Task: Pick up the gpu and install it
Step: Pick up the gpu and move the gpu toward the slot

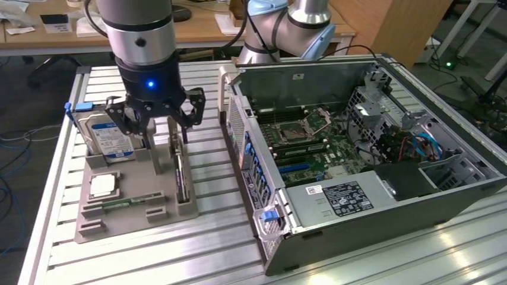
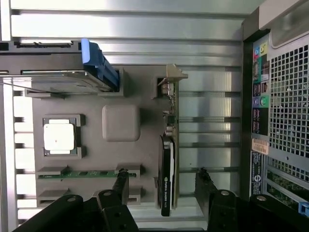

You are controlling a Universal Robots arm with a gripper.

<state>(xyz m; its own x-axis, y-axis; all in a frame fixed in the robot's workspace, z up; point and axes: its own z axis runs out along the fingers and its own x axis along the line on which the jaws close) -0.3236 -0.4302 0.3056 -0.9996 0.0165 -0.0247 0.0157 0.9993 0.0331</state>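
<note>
The gpu (image 2: 167, 164) stands on its long edge in a slot of the grey holder tray (image 2: 120, 123), its metal bracket (image 2: 170, 77) at one end. In the exterior view the gpu (image 1: 181, 178) is a thin dark card on the side of the tray (image 1: 135, 217) nearest the computer case. My gripper (image 1: 162, 132) hangs just above it, open. In the wrist view the gripper (image 2: 161, 180) straddles the card's dark end, with a gap between the card and each of the fingers (image 2: 120, 180).
The tray also holds a silver hard drive (image 1: 111, 138), a square processor (image 1: 104, 186) and a green memory stick (image 1: 119, 205). The open computer case (image 1: 357, 196) lies at the exterior view's right, its motherboard (image 1: 305, 145) exposed. All of it rests on a slatted aluminium table (image 1: 158, 261).
</note>
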